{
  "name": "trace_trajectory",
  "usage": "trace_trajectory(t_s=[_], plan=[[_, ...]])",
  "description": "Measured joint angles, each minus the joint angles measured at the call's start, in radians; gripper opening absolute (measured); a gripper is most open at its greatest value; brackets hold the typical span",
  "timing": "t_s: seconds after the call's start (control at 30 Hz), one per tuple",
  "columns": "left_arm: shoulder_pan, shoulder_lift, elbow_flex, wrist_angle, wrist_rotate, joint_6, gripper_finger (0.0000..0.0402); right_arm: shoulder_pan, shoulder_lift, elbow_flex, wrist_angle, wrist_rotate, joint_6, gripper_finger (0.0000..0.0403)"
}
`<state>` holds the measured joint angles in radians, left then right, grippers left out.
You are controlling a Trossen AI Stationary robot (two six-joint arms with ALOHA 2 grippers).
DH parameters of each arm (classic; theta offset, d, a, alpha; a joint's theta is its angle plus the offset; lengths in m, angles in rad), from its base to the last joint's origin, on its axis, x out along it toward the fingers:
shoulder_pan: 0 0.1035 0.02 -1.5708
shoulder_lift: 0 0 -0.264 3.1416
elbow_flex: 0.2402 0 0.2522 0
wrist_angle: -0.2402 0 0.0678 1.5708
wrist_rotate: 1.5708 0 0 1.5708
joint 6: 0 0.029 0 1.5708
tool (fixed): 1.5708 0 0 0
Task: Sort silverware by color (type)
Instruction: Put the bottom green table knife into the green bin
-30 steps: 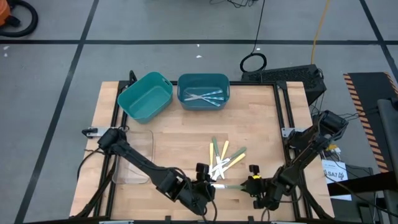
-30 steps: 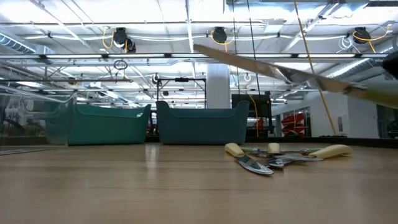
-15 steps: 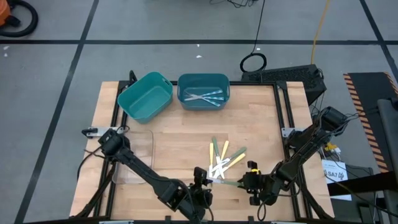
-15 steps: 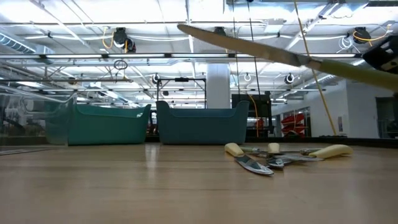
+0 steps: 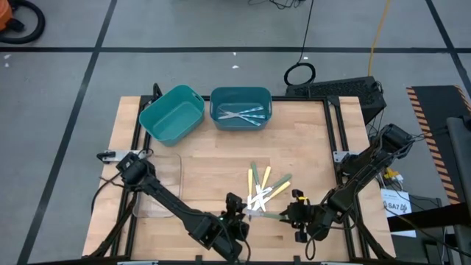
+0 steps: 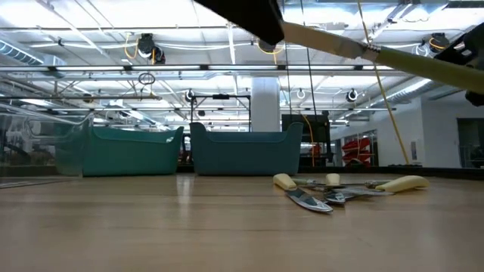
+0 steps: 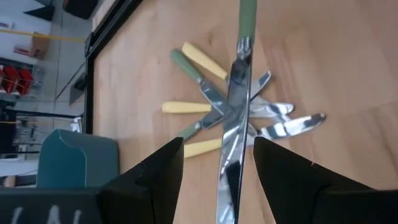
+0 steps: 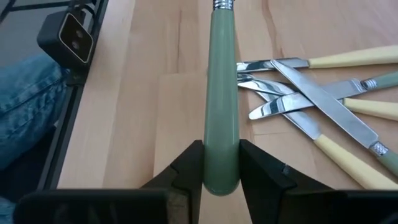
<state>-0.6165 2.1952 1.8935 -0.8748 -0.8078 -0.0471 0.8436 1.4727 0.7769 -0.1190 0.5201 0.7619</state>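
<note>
A grey floor (image 5: 66, 81) crossed by dark lines surrounded the wooden tabletop (image 5: 221, 158); beyond it, ceiling lights (image 6: 147, 47) hung above a white pillar (image 6: 265, 106).

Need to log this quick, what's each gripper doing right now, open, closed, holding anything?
Left gripper: open, fingers either side of the knife blade, not clamped.
Right gripper: closed on the green-handled knife, held above the table.

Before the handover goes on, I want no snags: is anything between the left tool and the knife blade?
Nothing visible. The green-handled knife, held by the right tool, has its blade between the open fingers of the left tool, above the knife pile.
</note>
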Motion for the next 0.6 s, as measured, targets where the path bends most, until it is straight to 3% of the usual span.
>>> trace_trajectory(t_s=[0.27,0.6], plan=[[0.007,0.000,0.000,-0.013,-0.002,0.008,0.0190,-0.002,0.000,0.000,0.050,-0.002,-0.027,0.0082],[0.007,0.000,0.000,-0.017,0.007,0.027,0.0022,-0.006,0.000,0.000,0.048,-0.002,-0.030,0.0082]])
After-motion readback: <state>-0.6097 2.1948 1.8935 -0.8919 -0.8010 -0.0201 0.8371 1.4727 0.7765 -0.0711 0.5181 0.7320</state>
